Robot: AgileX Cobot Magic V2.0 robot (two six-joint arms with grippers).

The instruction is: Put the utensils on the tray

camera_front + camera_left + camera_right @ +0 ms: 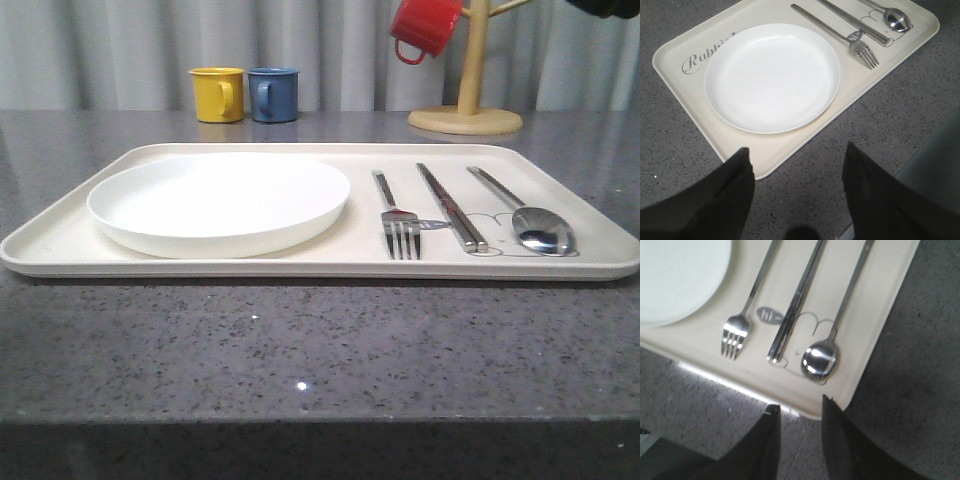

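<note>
Front view: tray (330, 265) flat on grey bench (300, 350); white plate (220, 205) on its left half; fork (396, 220), chopsticks (452, 207), spoon (528, 217) side by side on its right half, apart.
Left wrist view: left gripper (797, 165) above bench off the tray's edge, jaws wide apart, empty.
Right wrist view: right gripper (800, 412) near the tray's rim by the spoon, jaws narrowly parted, empty.
</note>
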